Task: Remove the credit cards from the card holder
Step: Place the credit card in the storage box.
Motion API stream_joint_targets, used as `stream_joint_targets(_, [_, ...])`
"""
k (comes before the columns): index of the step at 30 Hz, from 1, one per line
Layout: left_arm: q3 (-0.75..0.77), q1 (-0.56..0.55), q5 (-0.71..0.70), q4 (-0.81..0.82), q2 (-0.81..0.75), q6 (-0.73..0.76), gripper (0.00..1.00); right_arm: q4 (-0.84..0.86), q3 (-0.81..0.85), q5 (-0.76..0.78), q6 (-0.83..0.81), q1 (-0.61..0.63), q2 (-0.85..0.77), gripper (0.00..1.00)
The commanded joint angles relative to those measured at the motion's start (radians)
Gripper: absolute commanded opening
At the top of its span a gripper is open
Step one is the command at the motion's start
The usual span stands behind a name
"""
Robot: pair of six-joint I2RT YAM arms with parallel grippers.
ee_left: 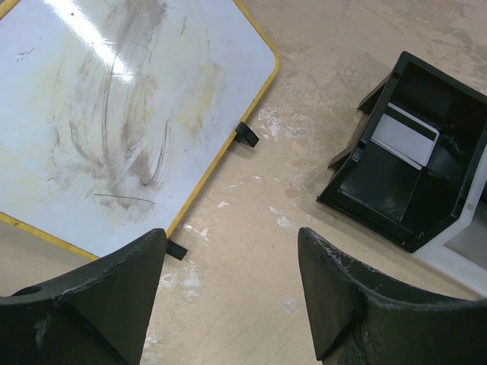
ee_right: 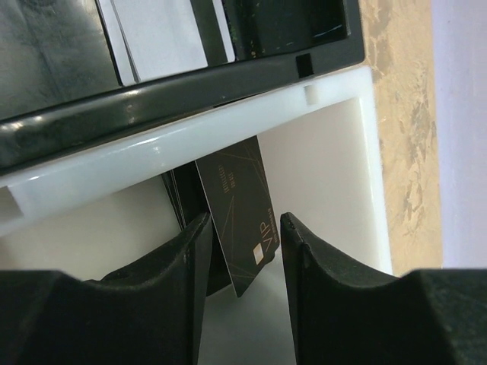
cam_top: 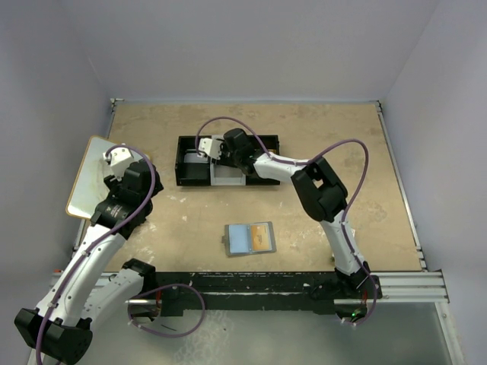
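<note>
Nearest, the card holder [cam_top: 249, 239] lies open on the counter [cam_top: 342, 137], an orange card [cam_top: 262, 237] apparently yet to come out. The left claw [ee_left: 228, 236] hovers spread, empty. Farthest, the right claw [ee_right: 245, 220] stands spread around a dark card [ee_right: 236, 194] in the tray [cam_top: 268, 141].

A glossy, smudged whiteboard [ee_left: 114, 114] lies on the matt, mottled tabletop [ee_left: 319, 76]. The tray [ee_right: 190, 144] is smooth, shiny black and white plastic; the left gripper [ee_left: 230, 251] is rough, matt black.

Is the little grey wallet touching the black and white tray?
Apart. The top view shows a wide strip of bare table between the card holder and the tray.
</note>
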Motion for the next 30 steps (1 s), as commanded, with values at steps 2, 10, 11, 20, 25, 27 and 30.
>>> stream_joint_targets(2, [0.009, 0.007, -0.009, 0.027, 0.0, -0.005, 0.68, 0.032, 0.009, -0.042, 0.04, -0.002, -0.108, 0.45])
stream_joint_targets(10, [0.009, 0.006, -0.005, 0.027, 0.001, -0.004, 0.68, 0.026, 0.007, -0.042, 0.06, -0.004, -0.121, 0.47])
stream_joint_targets(11, [0.009, 0.006, -0.005, 0.027, 0.0, -0.004, 0.68, 0.024, 0.005, -0.04, 0.06, -0.004, -0.12, 0.47])
stream_joint_targets(20, [0.008, 0.007, 0.002, 0.031, 0.0, -0.001, 0.68, 0.11, -0.126, -0.006, 0.455, -0.011, -0.366, 0.47])
stream_joint_targets(25, [-0.006, 0.007, 0.096, 0.067, 0.025, 0.028, 0.68, 0.104, -0.389, 0.068, 0.869, -0.012, -0.649, 0.48])
stream_joint_targets(27, [-0.013, 0.006, 0.175, 0.089, 0.042, 0.046, 0.68, 0.038, -0.476, 0.08, 1.018, -0.012, -0.745, 0.48])
stream_joint_targets(30, [-0.021, 0.005, 0.269, 0.114, 0.07, 0.066, 0.69, -0.015, -0.622, 0.069, 1.182, -0.012, -0.883, 0.48])
